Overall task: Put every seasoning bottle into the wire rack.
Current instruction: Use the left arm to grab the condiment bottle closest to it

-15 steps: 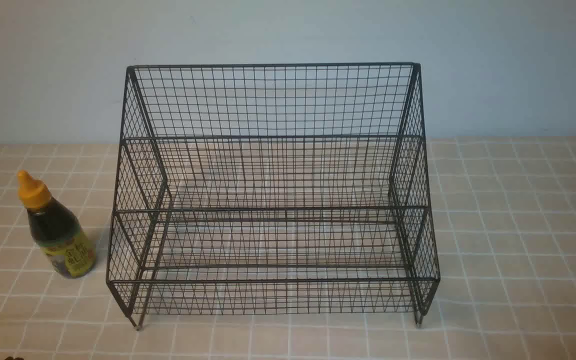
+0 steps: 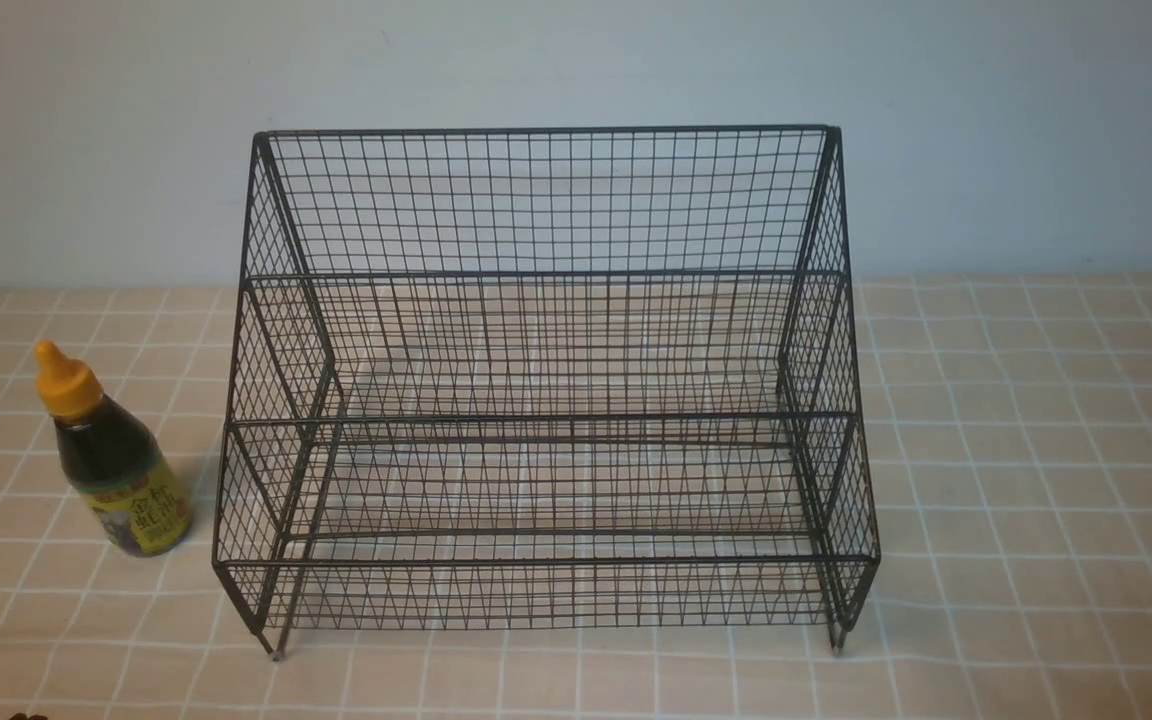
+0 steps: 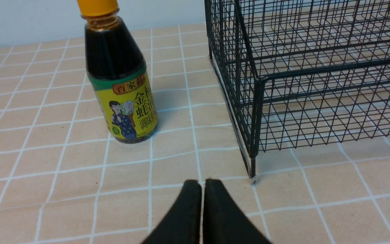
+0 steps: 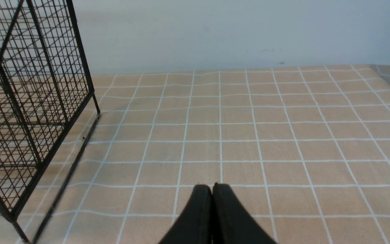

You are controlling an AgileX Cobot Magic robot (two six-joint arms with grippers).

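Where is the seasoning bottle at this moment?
In the front view, the seasoning bottle stands on the tiled-pattern table surface at the robot's left, just outside the left side of the wire rack, not touching it.

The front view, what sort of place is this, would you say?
Probably a tabletop work area set up for handling practice: a wire rack and a seasoning bottle stand on a checked tabletop before a plain wall.
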